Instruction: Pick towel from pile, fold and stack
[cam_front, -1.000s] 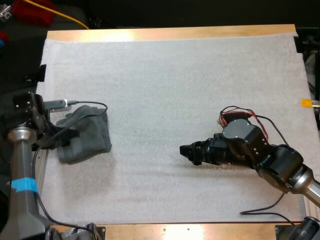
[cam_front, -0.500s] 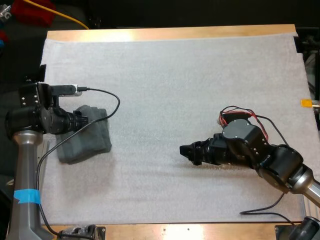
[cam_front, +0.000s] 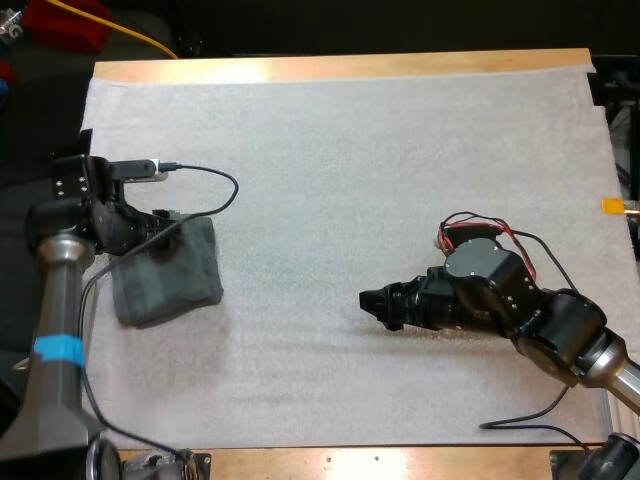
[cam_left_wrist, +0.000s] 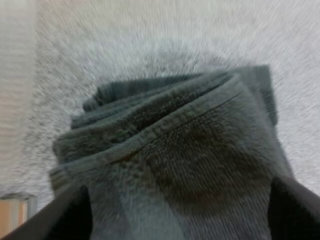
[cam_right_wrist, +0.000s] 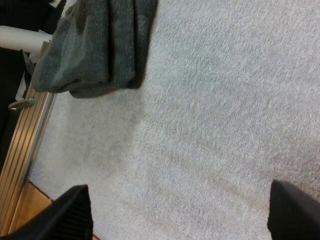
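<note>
A dark grey-green towel lies folded in a thick bundle near the left edge of the white mat. My left gripper hovers at the towel's far edge, open. In the left wrist view its fingers stand wide apart above the towel's layered folds, and the left gripper holds nothing. My right gripper is held high over bare mat right of centre, pointing toward the towel. It is open, and the towel lies some way ahead of it.
The mat's left border and the table's wooden rim run close beside the towel. A wooden strip bounds the far side. Bare mat stretches between the two grippers.
My left arm shifted above the towel, turned its wrist slightly, and now sits a little farther back at the towel's far edge. Towel and right arm are unchanged.
</note>
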